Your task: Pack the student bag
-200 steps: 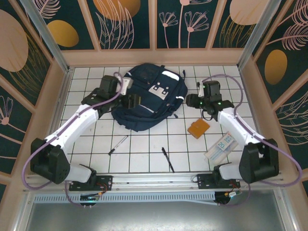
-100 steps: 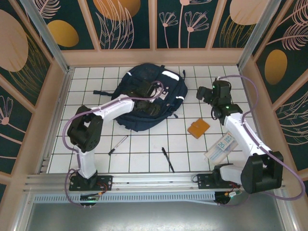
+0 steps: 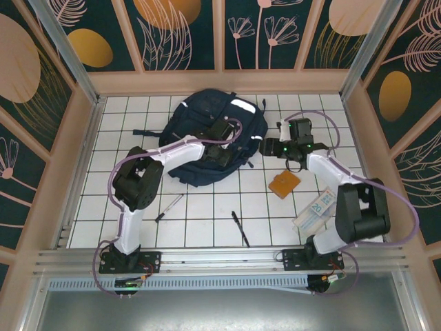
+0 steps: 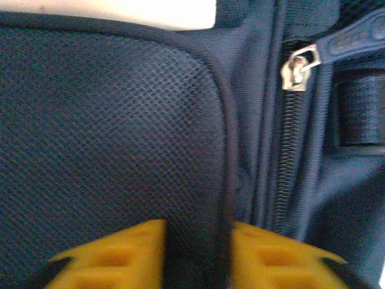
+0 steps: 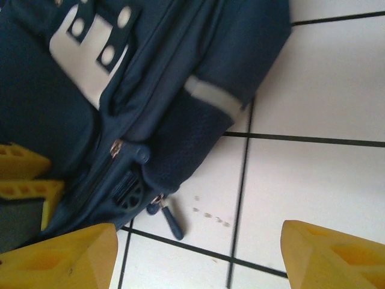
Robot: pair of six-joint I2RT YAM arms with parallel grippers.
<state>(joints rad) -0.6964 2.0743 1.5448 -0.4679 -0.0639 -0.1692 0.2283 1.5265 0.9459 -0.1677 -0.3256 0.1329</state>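
Observation:
The student bag (image 3: 200, 134), navy with pale stripes and a grey dotted patch, lies flat at the back middle of the tiled table. My left gripper (image 3: 219, 152) reaches across it. In the left wrist view its yellow fingers (image 4: 120, 256) are closing around the mesh pocket edge (image 4: 225, 150), beside a closed zipper with a metal slider (image 4: 298, 69). My right gripper (image 3: 271, 146) hovers at the bag's right edge. Seen from the right wrist, this gripper (image 5: 198, 259) stands wide open over white tile, with a dark zipper pull (image 5: 171, 220) lying just ahead of it.
An orange flat wallet-like item (image 3: 284, 184) lies right of the bag. A white-and-blue pack (image 3: 316, 210) sits near the right arm. Two dark pens (image 3: 169, 207) (image 3: 240, 228) lie on the front tiles. Wooden walls (image 3: 65, 172) enclose the table.
The left arm swung from the bag's left side over its middle and is still closing over the fabric. The right gripper moved left and down to the bag's right edge, widening a little.

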